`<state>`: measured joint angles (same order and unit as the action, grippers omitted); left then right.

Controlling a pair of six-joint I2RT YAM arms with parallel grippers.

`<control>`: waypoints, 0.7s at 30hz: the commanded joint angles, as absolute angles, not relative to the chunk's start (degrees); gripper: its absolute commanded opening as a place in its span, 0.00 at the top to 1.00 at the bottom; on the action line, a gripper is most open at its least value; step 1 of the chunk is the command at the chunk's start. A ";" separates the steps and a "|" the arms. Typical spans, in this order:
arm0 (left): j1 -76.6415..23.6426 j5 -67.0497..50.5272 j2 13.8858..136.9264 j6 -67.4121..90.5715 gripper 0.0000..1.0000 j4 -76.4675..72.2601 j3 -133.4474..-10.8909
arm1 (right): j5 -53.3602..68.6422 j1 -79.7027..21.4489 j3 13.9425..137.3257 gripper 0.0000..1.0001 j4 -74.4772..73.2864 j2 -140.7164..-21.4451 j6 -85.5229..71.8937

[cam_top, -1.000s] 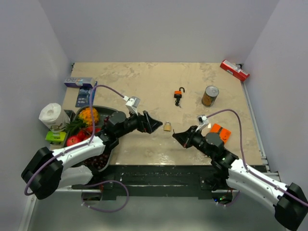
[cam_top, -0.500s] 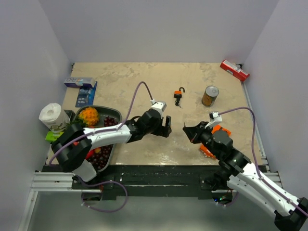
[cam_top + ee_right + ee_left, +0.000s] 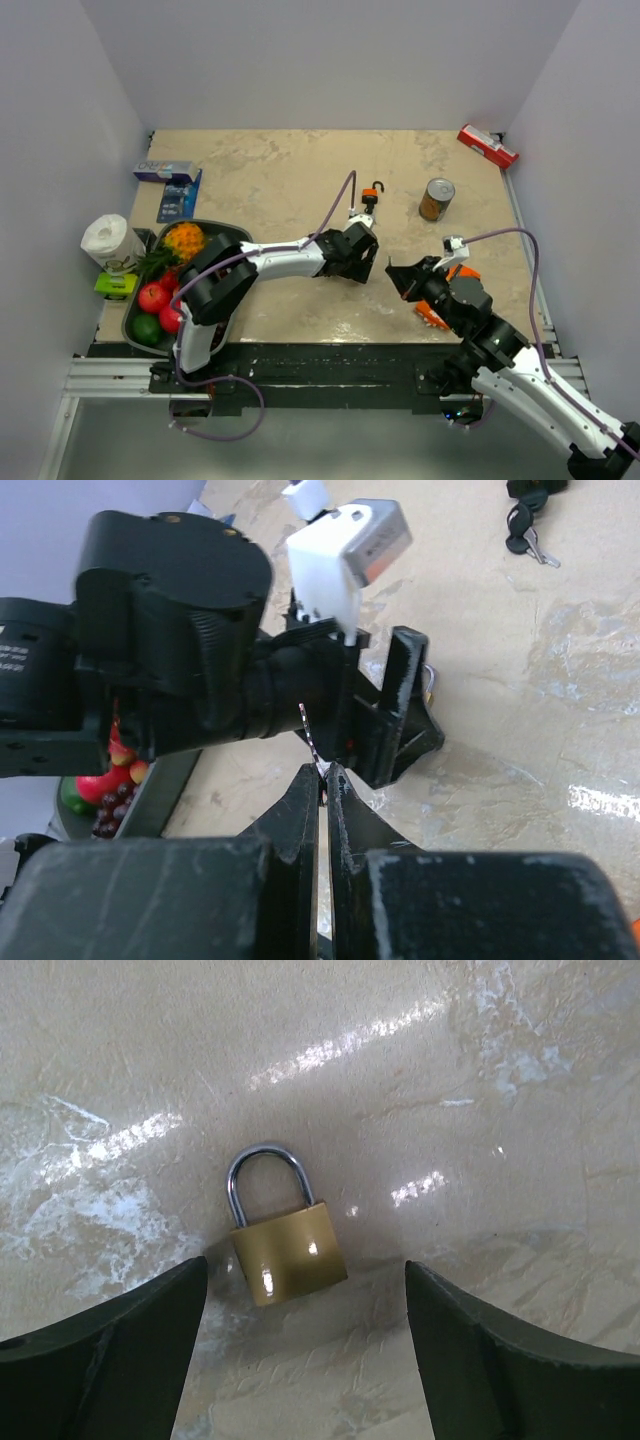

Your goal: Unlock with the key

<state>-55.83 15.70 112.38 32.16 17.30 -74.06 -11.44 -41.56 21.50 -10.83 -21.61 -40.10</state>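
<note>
L end effector (image 3: 305, 1270) spread astride 1 brass padlock (image 3: 288, 1250); R end effector (image 3: 322, 770) pinching 1 key (image 3: 310, 730).

I saw the table (image 3: 280, 160) bearing a brass padlock (image 3: 285, 1250) centrally and a can (image 3: 436, 199) nearer the right edge.

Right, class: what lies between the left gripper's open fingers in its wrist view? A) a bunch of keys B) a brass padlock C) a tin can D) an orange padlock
B: the left wrist view shows a brass padlock lying flat between the fingers of the left gripper.
</note>
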 commanded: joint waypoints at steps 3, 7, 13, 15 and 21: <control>-56.95 19.25 117.24 30.32 0.18 25.83 -82.17 | -12.74 -41.40 20.92 1.00 -10.81 -20.13 -40.96; -57.04 21.26 119.18 29.97 0.21 28.38 -83.32 | -12.92 -41.40 20.92 1.00 -11.25 -19.60 -40.78; -57.13 23.12 120.14 29.00 0.29 30.14 -83.93 | -13.01 -41.40 20.65 1.00 -10.90 -19.51 -40.87; -57.13 22.77 120.67 28.65 0.33 30.41 -84.20 | -12.66 -41.31 20.65 1.00 -10.64 -19.69 -40.96; -56.87 19.78 122.34 28.04 0.37 29.00 -84.29 | -12.48 -41.31 21.18 1.00 -11.16 -19.51 -40.78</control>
